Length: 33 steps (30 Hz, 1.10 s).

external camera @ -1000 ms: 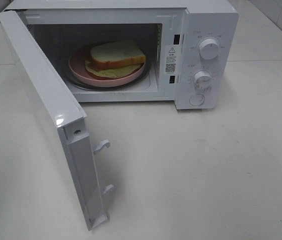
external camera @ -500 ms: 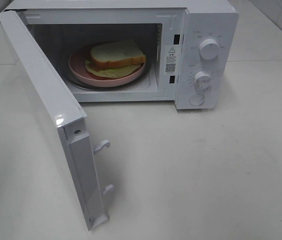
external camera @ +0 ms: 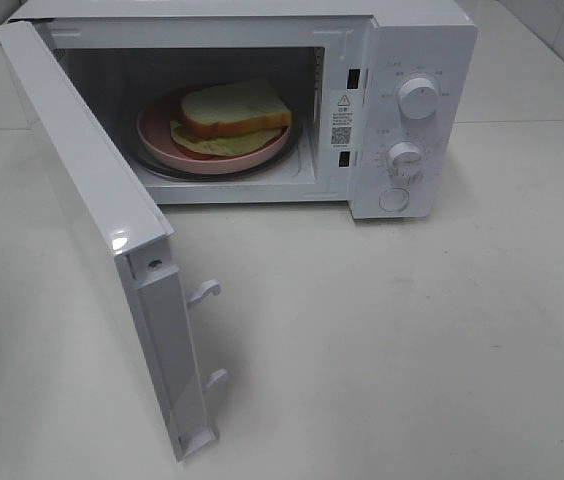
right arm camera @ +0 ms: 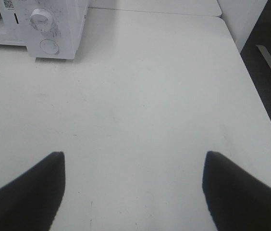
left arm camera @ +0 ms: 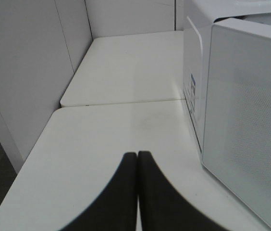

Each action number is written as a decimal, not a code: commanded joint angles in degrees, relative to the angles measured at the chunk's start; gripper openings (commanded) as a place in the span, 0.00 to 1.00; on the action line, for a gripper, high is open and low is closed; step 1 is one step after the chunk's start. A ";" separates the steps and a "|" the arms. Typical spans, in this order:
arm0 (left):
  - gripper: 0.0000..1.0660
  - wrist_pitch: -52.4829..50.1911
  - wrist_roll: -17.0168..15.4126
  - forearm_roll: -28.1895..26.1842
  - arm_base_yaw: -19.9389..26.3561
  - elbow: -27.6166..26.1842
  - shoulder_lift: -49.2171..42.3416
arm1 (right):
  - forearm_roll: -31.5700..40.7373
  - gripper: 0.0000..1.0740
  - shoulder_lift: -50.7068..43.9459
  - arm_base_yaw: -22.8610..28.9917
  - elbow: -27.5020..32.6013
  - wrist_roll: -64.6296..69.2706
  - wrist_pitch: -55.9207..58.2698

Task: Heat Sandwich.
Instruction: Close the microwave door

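Left gripper [left arm camera: 137,157] is clenched on nothing, right gripper [right arm camera: 134,155] spread wide, both well short of the tan-crusted white-bread sandwich [external camera: 234,108] on a round pink plate [external camera: 212,165] inside the boxy white microwave [external camera: 422,40]. Loading looks done; shutting its open white door [external camera: 92,220] and setting the dials [external camera: 418,98] are left. White tabletop [external camera: 412,350] lies under both grippers, pale wall panels [left arm camera: 30,72] beside the left.
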 commanded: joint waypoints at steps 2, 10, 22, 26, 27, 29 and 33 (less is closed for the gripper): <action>0.00 -12.03 -0.29 -0.17 0.11 0.17 8.77 | 0.06 0.71 -1.49 -0.57 0.17 0.46 -0.23; 0.00 -20.45 -2.58 2.12 -0.34 -1.26 19.48 | 0.06 0.71 -1.49 -0.57 0.17 0.46 -0.23; 0.00 -31.97 -3.32 7.51 -10.60 -4.87 37.99 | 0.06 0.71 -1.49 -0.57 0.17 0.46 -0.23; 0.00 -34.38 -3.32 7.51 -13.75 -6.65 43.03 | 0.06 0.71 -1.49 -0.57 0.17 0.46 -0.23; 0.00 -35.12 -3.32 7.51 -15.30 -7.68 45.09 | 0.06 0.71 -1.49 -0.57 0.17 0.46 -0.23; 0.00 -35.52 -3.32 7.51 -16.21 -8.14 46.12 | 0.06 0.71 -1.49 -0.57 0.17 0.46 -0.23; 0.00 -35.98 -3.32 7.45 -18.79 -10.03 49.79 | 0.06 0.71 -1.49 -0.57 0.17 0.46 -0.23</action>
